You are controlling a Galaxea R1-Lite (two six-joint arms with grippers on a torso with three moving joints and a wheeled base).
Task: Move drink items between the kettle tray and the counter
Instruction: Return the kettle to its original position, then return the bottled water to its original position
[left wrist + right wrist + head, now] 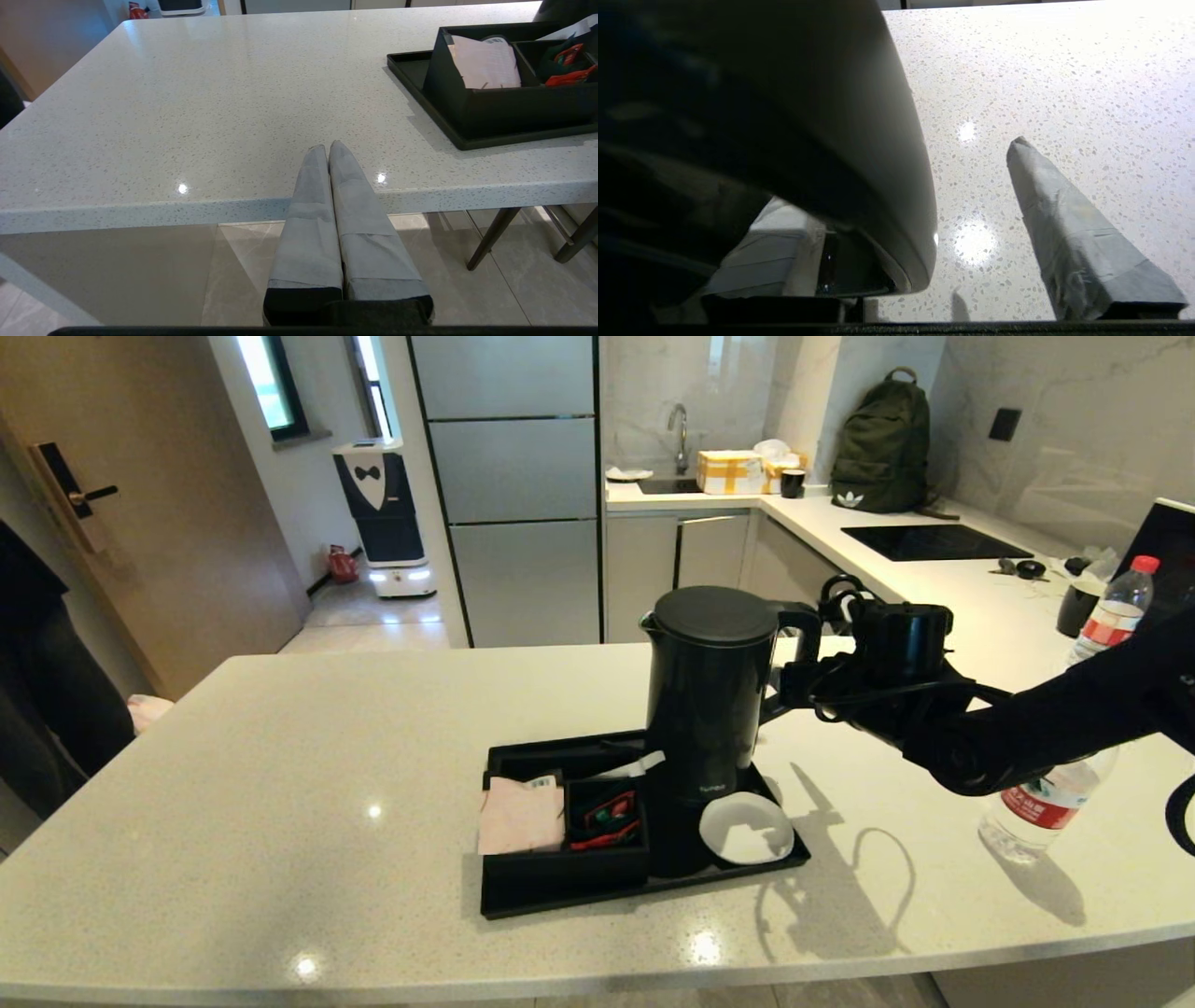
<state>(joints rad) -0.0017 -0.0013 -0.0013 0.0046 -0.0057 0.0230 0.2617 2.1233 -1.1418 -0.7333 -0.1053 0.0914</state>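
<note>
The black electric kettle point(707, 695) stands upright on the kettle tray point(523, 896), which lies on the counter point(280, 784) near the middle of its front edge. The right claw point(795, 683) is at the kettle's loop handle point(805, 633). In the right wrist view one taped finger point(1069, 233) stands clear of the kettle body point(784, 116) with the other finger behind it, so the claw is released and spread around the handle, not clamped. On the tray, the divided box point(560, 826) holds a pink napkin point(519, 815) and red sachets point(607, 821); the white coaster point(746, 828) lies just beside the kettle. The water bottle point(1046, 803) stands on the counter toward its right edge, partly hidden by the right arm. The left claw point(328, 149) is clenched empty, parked at the counter's front edge.
</note>
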